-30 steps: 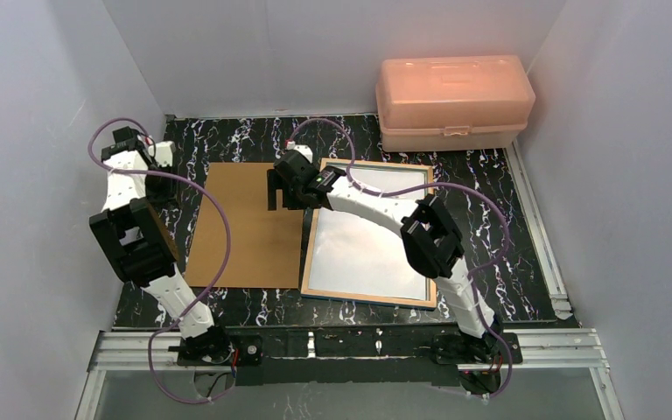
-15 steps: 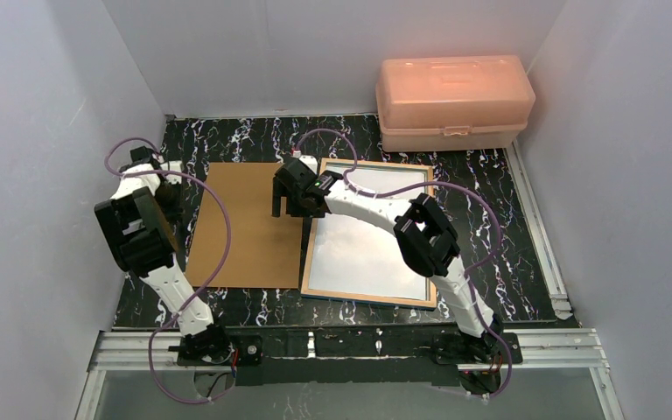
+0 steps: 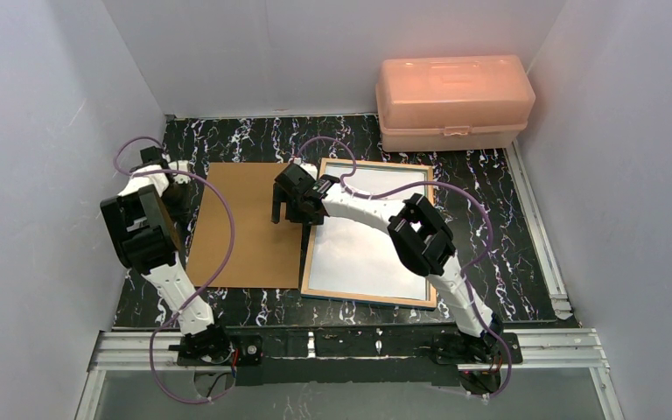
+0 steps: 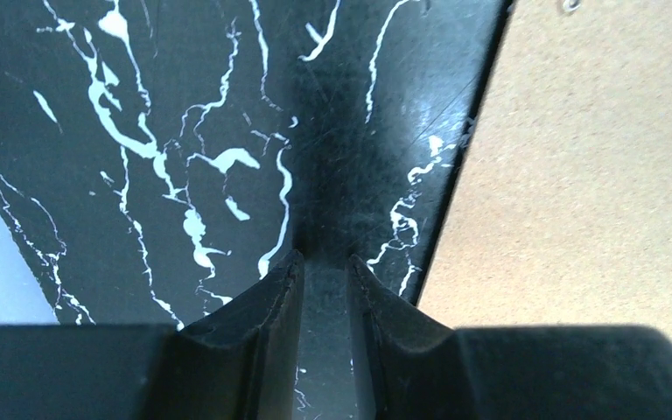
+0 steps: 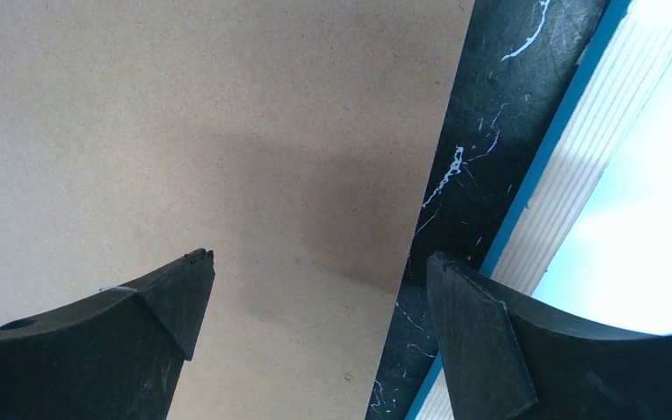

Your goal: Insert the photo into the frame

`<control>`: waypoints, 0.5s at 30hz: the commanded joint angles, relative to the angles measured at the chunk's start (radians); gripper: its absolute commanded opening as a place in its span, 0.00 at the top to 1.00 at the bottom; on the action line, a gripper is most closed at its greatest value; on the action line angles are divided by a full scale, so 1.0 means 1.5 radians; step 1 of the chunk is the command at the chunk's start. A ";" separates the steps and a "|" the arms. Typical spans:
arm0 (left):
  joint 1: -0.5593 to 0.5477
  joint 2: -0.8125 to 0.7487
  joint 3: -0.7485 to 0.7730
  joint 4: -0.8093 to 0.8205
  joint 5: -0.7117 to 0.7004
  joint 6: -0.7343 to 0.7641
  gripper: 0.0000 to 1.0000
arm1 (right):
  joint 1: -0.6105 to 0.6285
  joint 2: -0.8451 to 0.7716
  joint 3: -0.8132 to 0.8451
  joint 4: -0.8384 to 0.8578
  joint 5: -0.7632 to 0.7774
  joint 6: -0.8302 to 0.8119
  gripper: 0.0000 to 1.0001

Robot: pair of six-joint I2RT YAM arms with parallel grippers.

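Pulling in since a second ago, the left gripper [image 3: 156,166] now sits low at the left edge of the brown board [image 3: 245,223]. Everything rests on a black, white-veined mat [image 3: 490,184] between white walls [image 3: 315,52], with a pink box [image 3: 455,92] at the back. The left wrist camera shows what the overhead hides: jaws nearly together, a thin gap, nothing between. The right gripper [image 5: 315,262] gapes wide over the board's right edge, beside the frame [image 3: 372,298] lying flat. Glare whitens its pane; whether the photo lies inside, I cannot tell.
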State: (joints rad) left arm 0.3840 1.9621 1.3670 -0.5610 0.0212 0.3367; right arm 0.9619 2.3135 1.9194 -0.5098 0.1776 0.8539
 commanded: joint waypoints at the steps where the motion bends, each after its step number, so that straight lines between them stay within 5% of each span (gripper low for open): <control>1: -0.025 0.022 -0.039 0.012 0.021 -0.019 0.77 | -0.001 0.025 0.011 0.003 -0.017 0.020 0.01; 15: -0.038 0.039 -0.040 -0.022 0.122 -0.019 0.82 | -0.019 -0.024 -0.067 0.215 -0.200 0.117 0.01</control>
State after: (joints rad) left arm 0.3454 1.9507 1.3415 -0.5053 0.0746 0.3252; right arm 0.9398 2.3131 1.8797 -0.3962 0.0257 0.9302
